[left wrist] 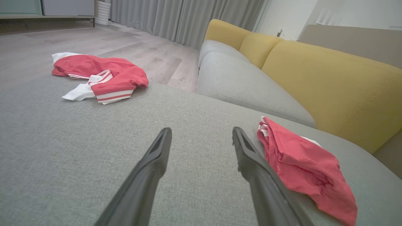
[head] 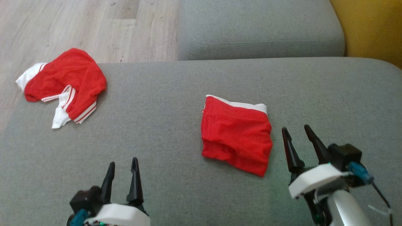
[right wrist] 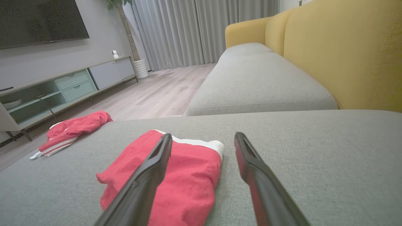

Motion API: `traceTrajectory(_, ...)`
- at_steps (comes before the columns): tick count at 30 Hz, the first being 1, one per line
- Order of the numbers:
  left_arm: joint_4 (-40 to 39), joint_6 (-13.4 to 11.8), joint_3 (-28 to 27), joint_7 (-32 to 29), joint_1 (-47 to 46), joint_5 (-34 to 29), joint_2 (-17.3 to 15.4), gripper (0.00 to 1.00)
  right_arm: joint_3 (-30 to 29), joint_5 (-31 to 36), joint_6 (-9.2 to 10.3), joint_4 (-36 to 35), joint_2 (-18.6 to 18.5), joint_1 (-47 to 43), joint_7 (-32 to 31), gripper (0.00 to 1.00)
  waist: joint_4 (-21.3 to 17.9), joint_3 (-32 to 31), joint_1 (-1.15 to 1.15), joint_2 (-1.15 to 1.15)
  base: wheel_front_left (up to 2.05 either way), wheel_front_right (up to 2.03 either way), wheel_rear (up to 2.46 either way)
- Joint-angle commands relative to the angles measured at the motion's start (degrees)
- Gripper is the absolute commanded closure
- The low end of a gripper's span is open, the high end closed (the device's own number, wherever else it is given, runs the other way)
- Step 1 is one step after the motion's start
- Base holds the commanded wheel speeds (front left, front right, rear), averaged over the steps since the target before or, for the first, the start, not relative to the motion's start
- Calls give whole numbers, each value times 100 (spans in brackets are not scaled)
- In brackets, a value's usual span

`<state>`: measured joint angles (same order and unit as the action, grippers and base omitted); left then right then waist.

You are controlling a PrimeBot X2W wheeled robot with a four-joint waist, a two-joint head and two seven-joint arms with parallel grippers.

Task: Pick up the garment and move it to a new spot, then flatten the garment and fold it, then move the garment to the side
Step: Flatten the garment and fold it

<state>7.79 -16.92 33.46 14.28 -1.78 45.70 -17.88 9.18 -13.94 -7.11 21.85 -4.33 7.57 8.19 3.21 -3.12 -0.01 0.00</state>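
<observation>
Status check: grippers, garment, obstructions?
Left gripper, right gripper open, empty. Folded red garment lies free on grey cushion. Second garment far left, not blocking.

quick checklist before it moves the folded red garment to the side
1. Folded red garment lies compact on the grey seat: ok
2. Right end effector open, empty, just right of the garment: ok
3. Left end effector open, empty, apart from it: ok
4. Bare seat on both sides of the folded garment for set-down: ok
5. Crumpled red garment at the far left corner, well away from the folded one: ok
6. Fold will hold together when lifted: cannot tell
</observation>
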Motion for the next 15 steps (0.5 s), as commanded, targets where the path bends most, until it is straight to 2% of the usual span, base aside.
traceTrajectory(1,-140,37,-244,62,-160,-77,-63,0,23,102,-37,-368,78,25,-33,0,-11,-37,1,0,0,0,0)
traceTrajectory(7,-182,35,-238,67,8,-194,-67,0,-280,241,-37,-939,141,-568,-193,0,-26,-134,1,0,0,0,0)
traceTrajectory(15,-225,6,-251,68,181,-215,-102,0,-390,149,-37,-1182,144,-908,-249,0,-65,-192,1,0,0,0,0)
